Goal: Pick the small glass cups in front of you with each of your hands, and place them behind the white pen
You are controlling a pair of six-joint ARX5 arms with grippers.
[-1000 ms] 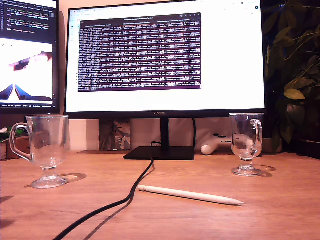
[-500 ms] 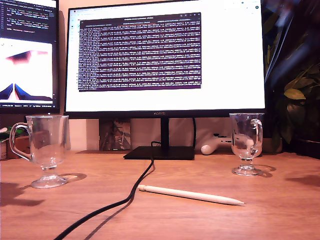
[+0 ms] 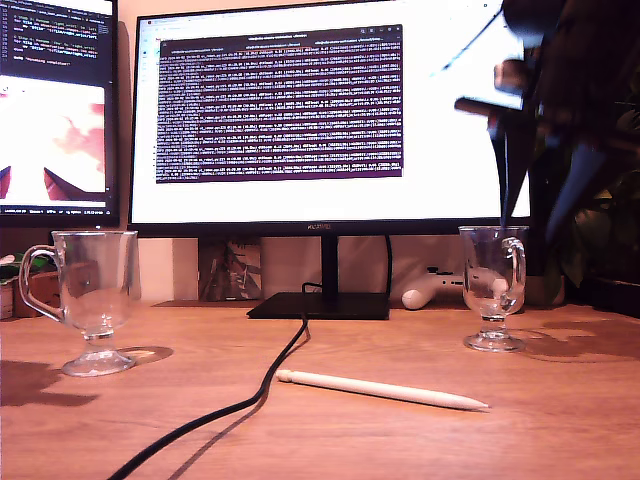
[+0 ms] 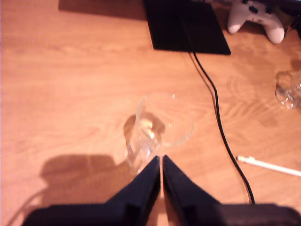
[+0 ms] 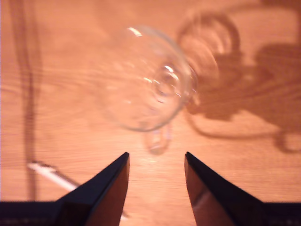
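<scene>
Two clear glass cups stand on the wooden desk: one [image 3: 95,290] at the exterior view's left, one [image 3: 493,285] at its right. The white pen [image 3: 380,390] lies in front, between them. My second gripper [image 5: 156,160] hangs open above the right-hand cup [image 5: 150,80], apart from it; the pen [image 5: 51,174] shows beside it. Its arm [image 3: 540,120] is a dark blur over that cup. My first gripper [image 4: 161,160] is shut with nothing in it, above the left-hand cup [image 4: 164,120]. The pen [image 4: 273,165] and the other cup [image 4: 288,89] show off to one side.
A black cable [image 3: 270,385] runs from the monitor's stand [image 3: 320,305] across the desk between the cups. A white game controller [image 3: 430,288] lies behind the right cup. A plant [image 3: 595,180] fills the exterior view's right edge, and a second screen [image 3: 55,110] stands at its left.
A dark arm has come down into the exterior view's upper right, over the right-hand cup. Shadows on the desk near both cups have grown. Cups and pen have not moved.
</scene>
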